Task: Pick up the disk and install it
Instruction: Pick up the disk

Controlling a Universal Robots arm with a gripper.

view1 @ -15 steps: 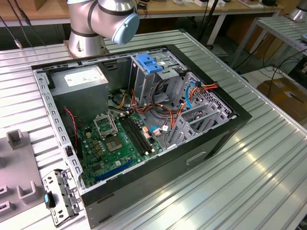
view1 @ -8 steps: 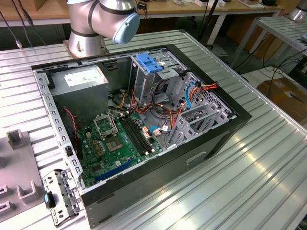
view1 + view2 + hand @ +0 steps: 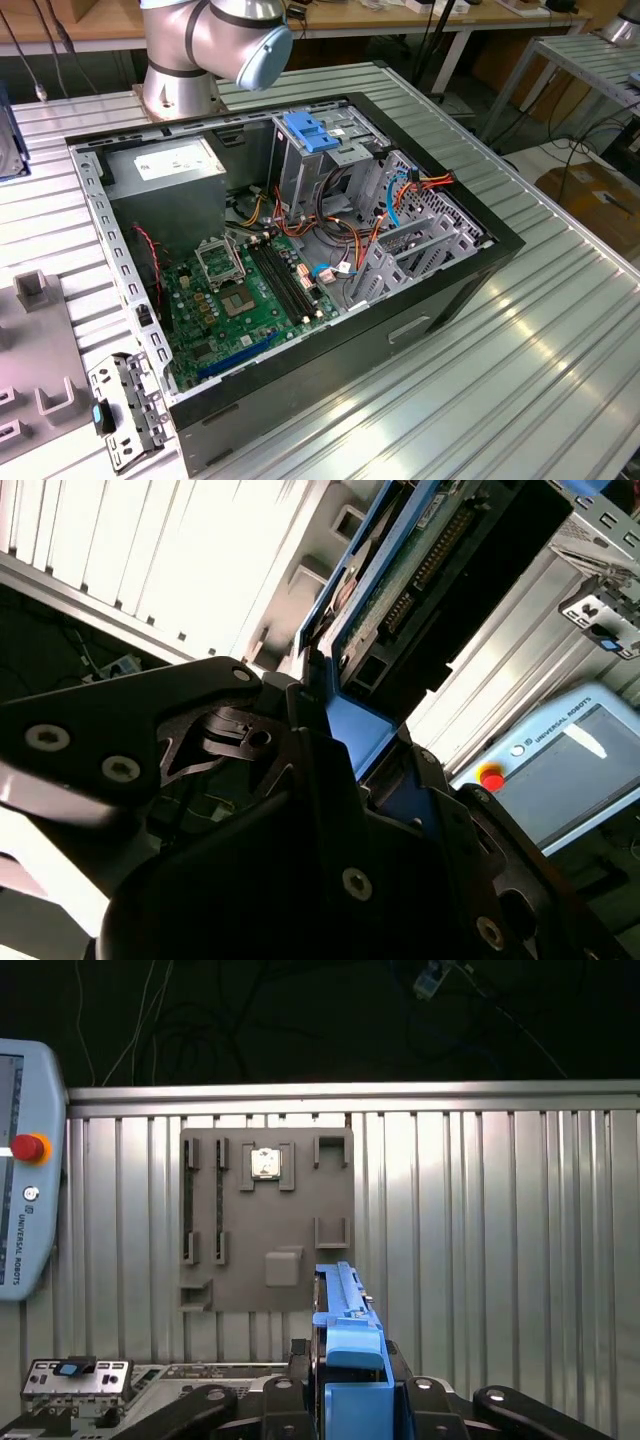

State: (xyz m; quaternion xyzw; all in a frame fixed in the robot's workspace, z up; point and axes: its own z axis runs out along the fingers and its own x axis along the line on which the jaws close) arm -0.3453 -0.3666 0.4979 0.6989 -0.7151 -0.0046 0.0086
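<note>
First wrist view shows the gripper clamped on the blue-railed disk, whose long axis points straight out from between the jaws.

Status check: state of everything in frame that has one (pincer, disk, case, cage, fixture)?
pincer: shut on the disk.
disk: held by its blue rail end, not in the case.
computer case: side panel off, interior exposed.
drive cage: upright inside the case, blue latch on top.
chip: seated in a pocket of the grey fixture plate.
</note>
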